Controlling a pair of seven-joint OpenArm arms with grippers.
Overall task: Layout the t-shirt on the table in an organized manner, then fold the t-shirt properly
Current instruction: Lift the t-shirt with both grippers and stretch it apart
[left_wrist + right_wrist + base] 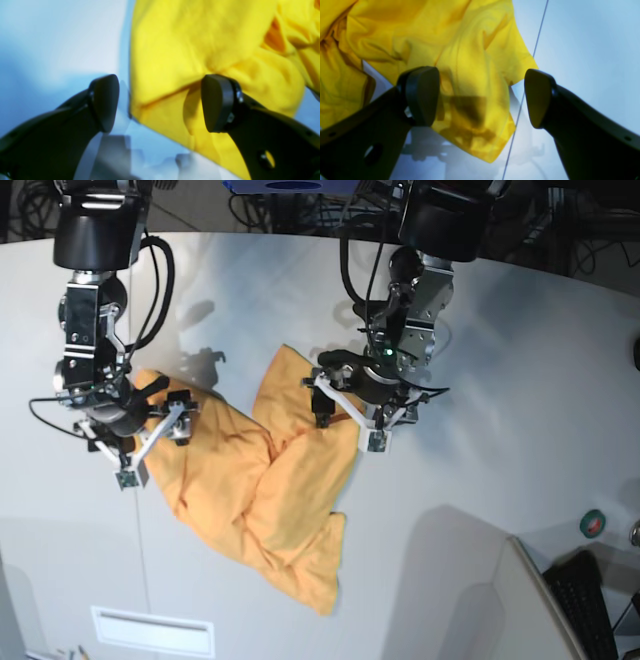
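T-shirt (262,498) lying crumpled on surface (500,360). Left gripper (160,102) & right gripper (481,96) hovering over shirt edges, jaws spread wide, gripping nothing.

A wide, matte white-grey bench (520,360) is seen, crossed by a thin dark seam line (520,107). Directly on it the orange-yellow t-shirt (270,490) is spread in a crumpled, rumpled heap, partly bunched near the middle, with one edge lying just beside the seam.
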